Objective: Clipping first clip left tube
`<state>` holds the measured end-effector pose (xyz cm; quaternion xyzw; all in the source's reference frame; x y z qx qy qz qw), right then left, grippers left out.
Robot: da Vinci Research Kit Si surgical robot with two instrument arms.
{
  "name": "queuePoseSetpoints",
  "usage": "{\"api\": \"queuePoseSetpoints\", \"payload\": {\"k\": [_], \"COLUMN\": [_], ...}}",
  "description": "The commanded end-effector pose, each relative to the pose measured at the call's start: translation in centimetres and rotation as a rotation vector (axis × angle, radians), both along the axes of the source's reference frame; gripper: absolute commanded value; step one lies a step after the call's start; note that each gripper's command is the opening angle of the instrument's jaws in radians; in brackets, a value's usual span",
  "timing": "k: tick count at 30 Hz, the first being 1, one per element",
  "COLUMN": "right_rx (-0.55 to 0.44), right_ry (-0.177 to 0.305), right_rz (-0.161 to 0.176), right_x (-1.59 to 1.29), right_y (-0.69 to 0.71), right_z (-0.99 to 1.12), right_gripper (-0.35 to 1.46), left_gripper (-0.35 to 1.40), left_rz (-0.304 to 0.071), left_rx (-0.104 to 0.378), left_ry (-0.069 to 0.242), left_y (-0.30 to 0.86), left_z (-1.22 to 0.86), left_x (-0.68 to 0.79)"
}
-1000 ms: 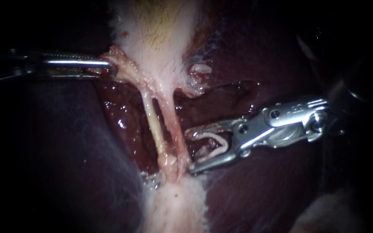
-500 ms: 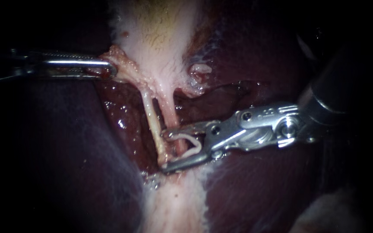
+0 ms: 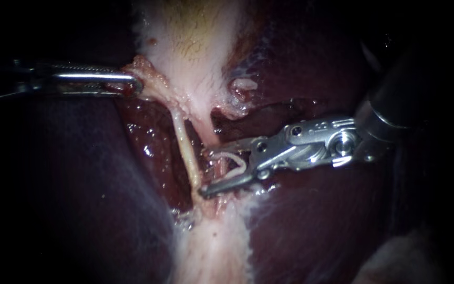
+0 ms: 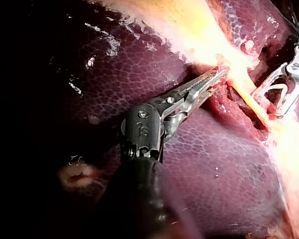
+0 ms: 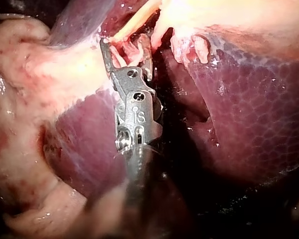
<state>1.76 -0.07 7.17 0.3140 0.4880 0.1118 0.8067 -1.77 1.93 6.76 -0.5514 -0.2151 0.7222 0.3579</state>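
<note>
Jaws of my right instrument are standing apart, holding a pale open clip between them. The right tube is passing through their gap, and their tips are reaching just beside the left tube, which is lying outside them. A second ago they were waiting clear of both tubes. My left instrument is still clamping the gallbladder by its edge. Dark liver is lying all around, fading into blackness.
</note>
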Motion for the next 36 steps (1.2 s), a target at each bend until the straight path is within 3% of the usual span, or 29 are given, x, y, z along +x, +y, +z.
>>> {"api": "queuePoseSetpoints", "payload": {"k": [1, 8, 21, 28, 36], "right_rx": [-0.002, -0.002, -0.006, 0.027, 0.074], "right_ry": [0.0, -0.005, -0.009, 0.022, 0.063], "right_rz": [0.001, 0.005, 0.01, 0.014, -0.01], "right_x": [0.01, 0.11, 0.43, 0.48, 0.51], "right_y": [0.0, -0.02, -0.2, -0.28, -0.38], "right_z": [0.03, 0.13, 0.14, 0.1, -0.01], "right_gripper": [0.5, 0.5, 0.5, 0.5, 0.5], "left_gripper": [-0.35, -0.35, -0.35, -0.35, -0.35], "left_rz": [0.0, 0.0, -0.001, -0.001, -0.001], "left_rx": [0.0, 0.0, 0.0, 0.0, 0.0], "left_ry": [0.0, 0.0, 0.001, 0.001, 0.001], "left_y": [0.0, 0.0, -0.01, 0.0, 0.0], "left_z": [0.0, 0.0, -0.01, -0.01, -0.01], "left_x": [0.0, -0.01, -0.02, -0.02, -0.02]}}
